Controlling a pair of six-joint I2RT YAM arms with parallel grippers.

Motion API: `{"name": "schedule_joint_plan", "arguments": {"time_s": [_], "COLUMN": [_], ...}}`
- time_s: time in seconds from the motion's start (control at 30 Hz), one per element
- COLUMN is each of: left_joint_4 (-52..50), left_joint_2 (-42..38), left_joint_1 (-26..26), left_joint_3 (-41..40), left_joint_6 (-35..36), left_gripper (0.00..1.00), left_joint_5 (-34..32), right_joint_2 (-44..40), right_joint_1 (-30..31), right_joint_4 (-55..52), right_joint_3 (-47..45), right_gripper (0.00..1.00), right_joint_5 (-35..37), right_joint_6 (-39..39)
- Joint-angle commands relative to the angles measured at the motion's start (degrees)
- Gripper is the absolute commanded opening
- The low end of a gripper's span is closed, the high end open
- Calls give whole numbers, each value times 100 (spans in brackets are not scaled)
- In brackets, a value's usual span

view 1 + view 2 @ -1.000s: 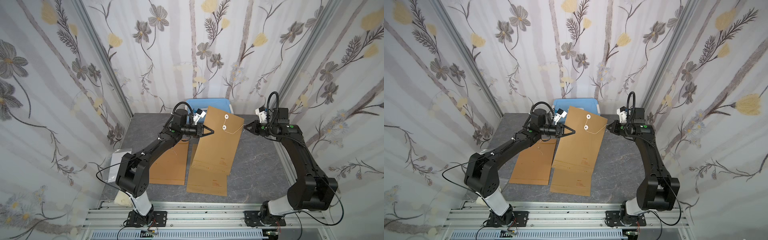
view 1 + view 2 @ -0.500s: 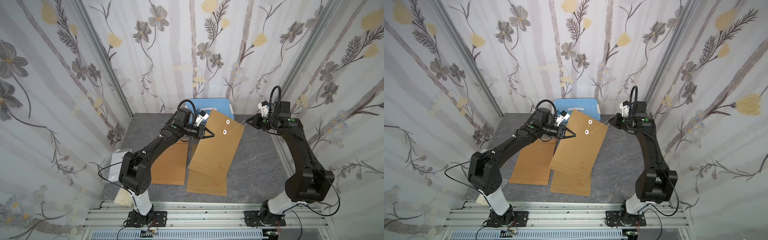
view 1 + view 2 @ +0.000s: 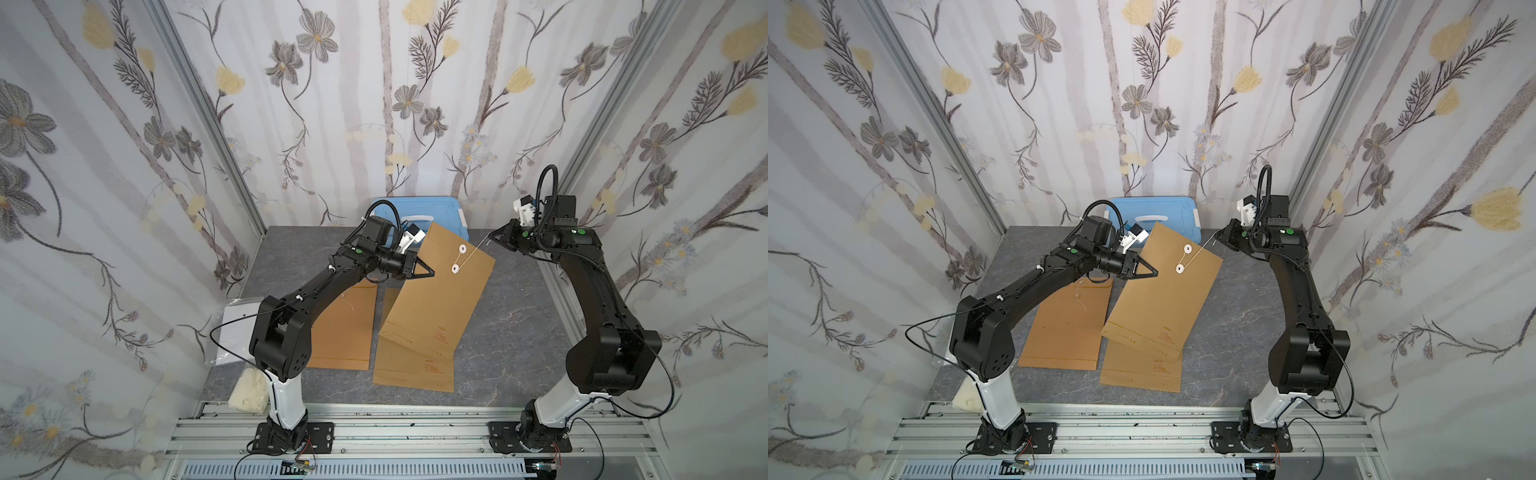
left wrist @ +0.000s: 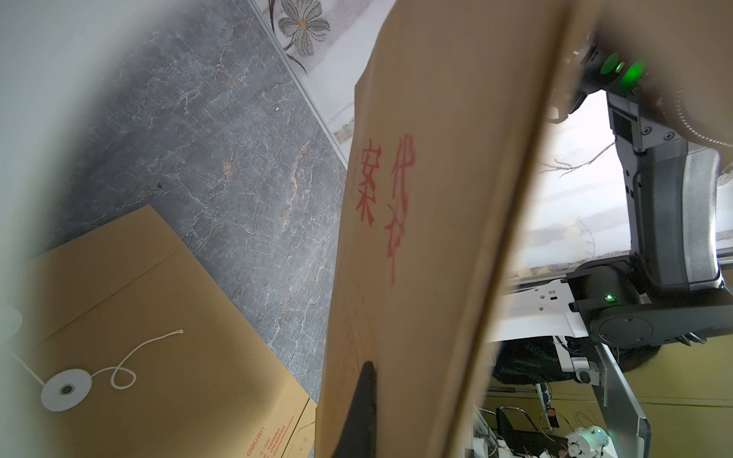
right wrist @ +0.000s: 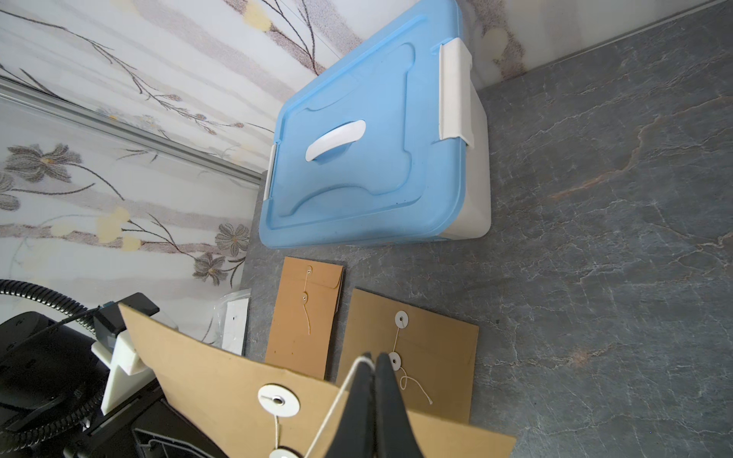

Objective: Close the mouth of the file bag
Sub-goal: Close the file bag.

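Steeply the tan file bag (image 3: 436,299) leans — left tool (image 3: 431,274) pinching its edge, right tool (image 3: 491,237) pinching its taut white string (image 3: 471,257).

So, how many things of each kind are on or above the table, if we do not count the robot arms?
Brown file bags: 3 (one lifted, two lying flat)
Blue-lidded box: 1
White plastic packet: 1
Cream lump: 1
Total: 6

Brown file bag (image 3: 432,303) raised at a tilt, its white string (image 3: 471,255) stretched taut
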Motion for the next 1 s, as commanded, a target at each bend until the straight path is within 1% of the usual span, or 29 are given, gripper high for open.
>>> {"name": "schedule_joint_plan", "arguments": {"time_s": [0.0, 0.07, 0.13, 0.2, 0.23, 0.3, 0.4, 0.5, 0.57, 0.7, 0.73, 0.8, 0.97], "left_joint_4": [21, 20, 158, 136, 263, 937, 1442, 2112, 2442, 2527, 2494, 2355, 1946], "left_joint_2": [21, 15, -43, -70, -92, -179, -201, -171, -216, -263, -276, -308, -464], "left_joint_1": [-48, -47, -39, -26, -26, -13, 14, 30, 27, 29, 26, 21, 1], "left_joint_3": [135, 112, 36, 70, 33, -186, -338, -495, -615, -665, -680, -702, -729], "left_joint_6": [174, 192, 78, 6, -73, -453, -837, -1284, -1499, -1564, -1554, -1445, -1117], "left_gripper": [0, 0, 0, 0, 0, 0, 0, 0, 0, 0, 0, 0, 0], "left_joint_5": [260, 303, 78, -295, -334, -282, -244, 115, 189, 274, 275, 318, 431], "right_joint_2": [34, 106, 40, -111, -180, -257, -242, -266, -214, -116, -130, -121, 170], "right_joint_1": [-18, -17, 3, 25, 23, -9, -62, -80, -113, -128, -130, -170, -228], "right_joint_4": [403, 385, 486, 649, 743, 860, 915, 1025, 1056, 1178, 1176, 1179, 1172], "right_joint_3": [-51, 33, -63, -364, -510, -759, -925, -1081, -1045, -1020, -1030, -1024, -810], "right_gripper": [0, 0, 0, 0, 0, 0, 0, 0, 0, 0, 0, 0, 0], "right_joint_5": [22, -5, 20, 49, 39, 41, -21, 18, -3, -116, -46, 12, -113], "right_joint_6": [210, 233, 259, 309, 359, 407, 391, 401, 392, 405, 404, 372, 390]}}
